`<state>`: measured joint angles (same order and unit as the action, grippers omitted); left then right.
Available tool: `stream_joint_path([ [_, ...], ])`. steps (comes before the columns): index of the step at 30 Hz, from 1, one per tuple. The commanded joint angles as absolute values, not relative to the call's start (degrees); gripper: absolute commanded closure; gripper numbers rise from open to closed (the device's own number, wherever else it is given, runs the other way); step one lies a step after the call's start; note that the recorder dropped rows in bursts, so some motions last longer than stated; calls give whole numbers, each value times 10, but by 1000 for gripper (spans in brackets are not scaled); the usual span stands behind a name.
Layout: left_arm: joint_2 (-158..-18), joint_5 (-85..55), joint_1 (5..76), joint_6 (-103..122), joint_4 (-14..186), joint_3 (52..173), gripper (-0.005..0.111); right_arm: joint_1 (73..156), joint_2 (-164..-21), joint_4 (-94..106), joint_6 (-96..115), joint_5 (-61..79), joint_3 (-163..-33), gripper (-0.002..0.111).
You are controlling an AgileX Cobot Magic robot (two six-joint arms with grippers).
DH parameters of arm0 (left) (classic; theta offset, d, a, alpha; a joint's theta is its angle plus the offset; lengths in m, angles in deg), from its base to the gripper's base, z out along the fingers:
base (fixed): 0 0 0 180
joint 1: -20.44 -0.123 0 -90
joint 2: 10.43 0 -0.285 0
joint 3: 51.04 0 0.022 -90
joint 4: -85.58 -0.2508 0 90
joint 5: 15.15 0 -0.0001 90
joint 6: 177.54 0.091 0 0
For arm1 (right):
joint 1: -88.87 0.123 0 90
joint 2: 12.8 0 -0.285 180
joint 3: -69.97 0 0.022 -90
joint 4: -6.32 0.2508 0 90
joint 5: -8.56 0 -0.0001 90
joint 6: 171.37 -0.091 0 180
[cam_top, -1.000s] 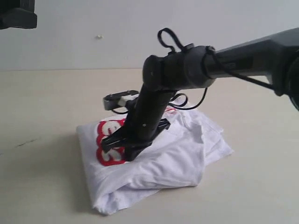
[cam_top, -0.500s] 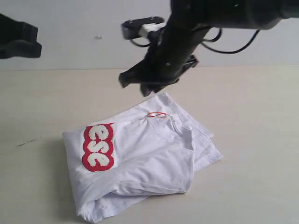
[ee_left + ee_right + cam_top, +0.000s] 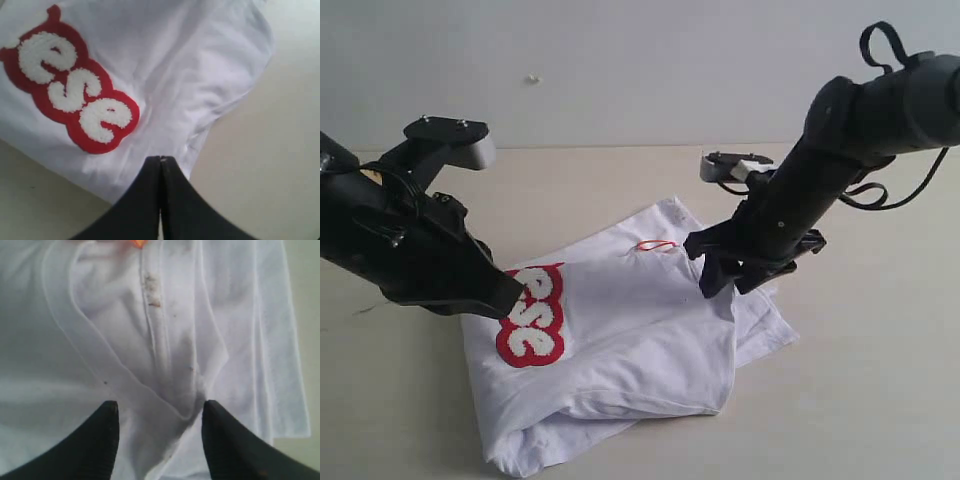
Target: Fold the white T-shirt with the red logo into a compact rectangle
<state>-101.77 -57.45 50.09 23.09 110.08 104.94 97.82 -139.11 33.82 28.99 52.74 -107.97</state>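
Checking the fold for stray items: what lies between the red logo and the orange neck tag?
Only bare, lightly creased white T-shirt fabric between red logo and orange neck tag, seen in the exterior view.

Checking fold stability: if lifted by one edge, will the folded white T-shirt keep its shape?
The white T-shirt shows soft wrinkled layers, so it would likely sag and unfold. Pushed, its offset stacked edges would probably bunch rather than slide.

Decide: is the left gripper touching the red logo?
Apart. The left wrist view shows a strip of bare white T-shirt between the red logo and the tip of the shut left gripper.
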Motion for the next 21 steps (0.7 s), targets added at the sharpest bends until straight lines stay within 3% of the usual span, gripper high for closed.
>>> stream_joint_path([
  [1,-1012,-579,504,230,1097,1048,107,978,-1415,343,302,499,-1077,57],
  [6,-1012,-573,504,230,1099,1050,107,982,-1420,365,314,489,-1077,58],
  [14,-1012,-570,504,230,1100,1050,107,1008,-1433,371,330,497,-1077,68],
  [15,-1012,-570,504,230,1100,1050,107,1008,-1431,371,330,497,-1077,72],
  [19,-1012,-570,504,230,1102,1050,107,1008,-1413,375,349,507,-1077,108],
  [21,-1012,-577,504,230,1105,1051,107,1008,-1400,388,359,521,-1077,108],
])
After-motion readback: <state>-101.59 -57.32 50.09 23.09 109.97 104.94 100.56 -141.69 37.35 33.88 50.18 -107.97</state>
